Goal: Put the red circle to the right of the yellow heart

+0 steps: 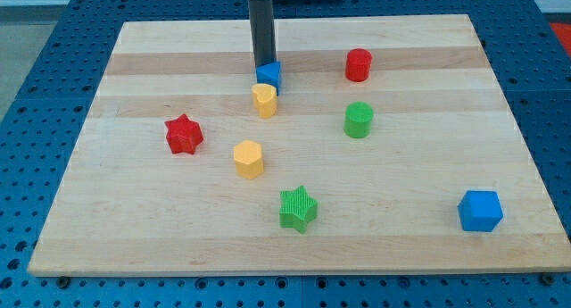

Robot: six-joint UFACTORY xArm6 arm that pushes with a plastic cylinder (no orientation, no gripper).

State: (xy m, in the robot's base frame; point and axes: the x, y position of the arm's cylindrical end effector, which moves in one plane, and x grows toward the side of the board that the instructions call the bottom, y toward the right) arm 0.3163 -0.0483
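The red circle (358,64) stands near the view's top, right of centre. The yellow heart (264,100) lies to its left and a little lower, just below a small blue block (269,74) that touches or nearly touches it. My tip (264,65) is right behind the blue block, at its top-left edge, about a hundred pixels left of the red circle. The rod rises straight up out of the view's top.
A green circle (359,120) sits below the red circle. A red star (184,134) is at the left, a yellow pentagon-like block (249,158) is below the heart, a green star (298,208) is lower centre, and a blue cube (480,210) is at the lower right. The wooden board (134,219) ends at blue matting.
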